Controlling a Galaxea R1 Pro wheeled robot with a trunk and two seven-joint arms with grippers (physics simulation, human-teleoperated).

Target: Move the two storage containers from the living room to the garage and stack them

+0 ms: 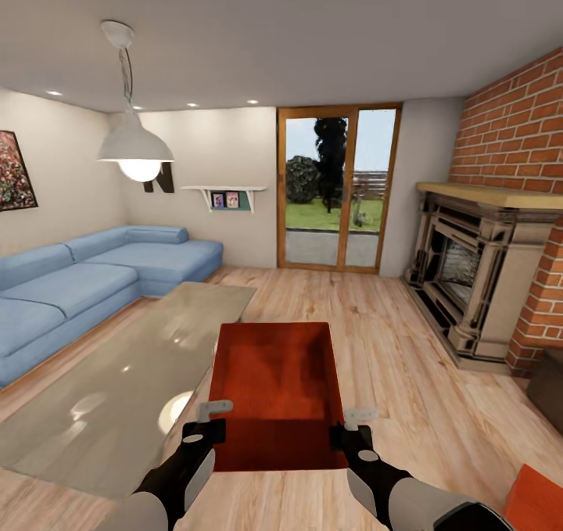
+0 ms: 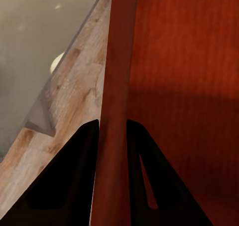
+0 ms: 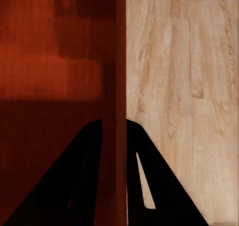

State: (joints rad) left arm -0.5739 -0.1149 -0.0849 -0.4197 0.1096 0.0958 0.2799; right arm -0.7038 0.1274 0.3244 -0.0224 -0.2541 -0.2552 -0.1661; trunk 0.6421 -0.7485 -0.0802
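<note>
Holding one storage container (image 1: 277, 382), two grippers, left gripper (image 1: 205, 423), right gripper (image 1: 353, 429), second container (image 1: 538, 500) nearby

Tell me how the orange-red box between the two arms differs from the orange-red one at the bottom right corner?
The orange-red rectangular box in the middle shows whole, its open inside visible; the orange-red container at the corner is cut off by the picture's edge. The middle box has the left tool and right tool each clamped over a side wall; nothing grips the corner one. The corner one looks brighter. Both share the orange-red colour.
</note>
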